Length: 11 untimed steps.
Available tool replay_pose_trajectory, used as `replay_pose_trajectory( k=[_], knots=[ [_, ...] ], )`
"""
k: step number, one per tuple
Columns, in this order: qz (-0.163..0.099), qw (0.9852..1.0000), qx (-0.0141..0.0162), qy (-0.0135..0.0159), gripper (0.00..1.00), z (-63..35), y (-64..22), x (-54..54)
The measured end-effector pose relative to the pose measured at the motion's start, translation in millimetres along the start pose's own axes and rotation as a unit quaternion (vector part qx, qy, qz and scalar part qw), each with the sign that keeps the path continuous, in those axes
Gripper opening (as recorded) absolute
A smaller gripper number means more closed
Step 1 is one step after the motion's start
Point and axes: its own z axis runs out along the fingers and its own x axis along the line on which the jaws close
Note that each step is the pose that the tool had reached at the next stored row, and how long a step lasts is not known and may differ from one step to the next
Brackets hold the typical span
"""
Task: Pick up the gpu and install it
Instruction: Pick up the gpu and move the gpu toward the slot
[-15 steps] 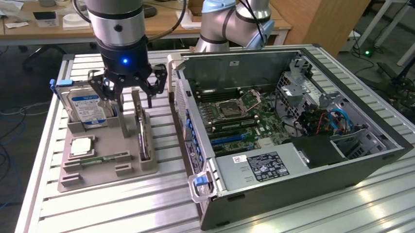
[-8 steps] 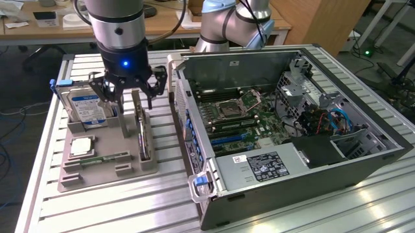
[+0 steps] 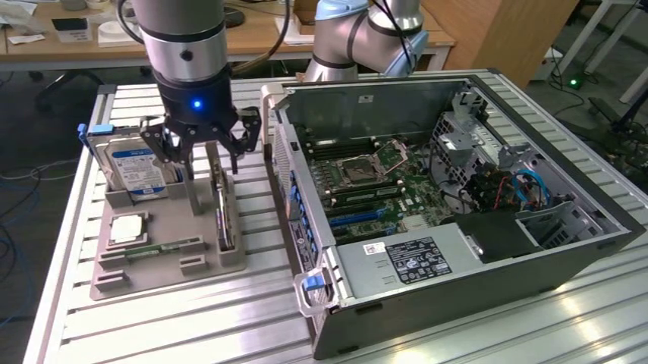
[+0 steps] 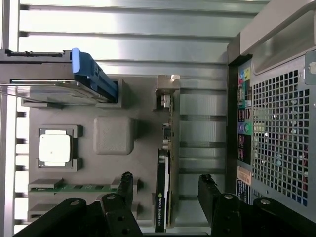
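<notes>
Gripper [image 3: 202,155] [image 4: 165,180] is hanging wide open over the gpu [image 3: 223,212] [image 4: 168,148], gripping nothing. In the wrist view its black fingers [image 4: 124,183] are standing one on each side of the card, with clear gaps between them and it.

Standing on its long edge, the gpu is sitting in a slot along the edge of the gray holder tray [image 3: 152,269] [image 4: 143,113] that faces the computer case [image 3: 456,189] [image 4: 276,123]. It is showing as a thin card: a green board edge, a black cooler block with small lettering at one end, and a silver metal bracket at the other.

Between the card and the case's perforated rear wall, a strip of tray edge and slatted aluminium table [image 3: 202,318] [image 4: 123,34] is lying open. On the card's other side, bare tray and a low raised block [image 4: 113,135] are giving the finger room.

Farther across the tray, a hard drive [image 3: 136,171] [image 4: 49,84] is standing upright at the corner away from the case, a processor chip [image 3: 127,227] [image 4: 54,149] is lying flat beside it, and a memory stick [image 3: 152,249] [image 4: 79,187] is resting near the tray's opposite end.
</notes>
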Motion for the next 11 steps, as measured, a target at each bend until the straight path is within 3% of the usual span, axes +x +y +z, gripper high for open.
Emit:
replay_pose_trajectory(
  k=[11],
  knots=[
    [0.000,1.0000,-0.0001,-0.0001,0.65,6.1,-8.1,0.1]
  ],
)
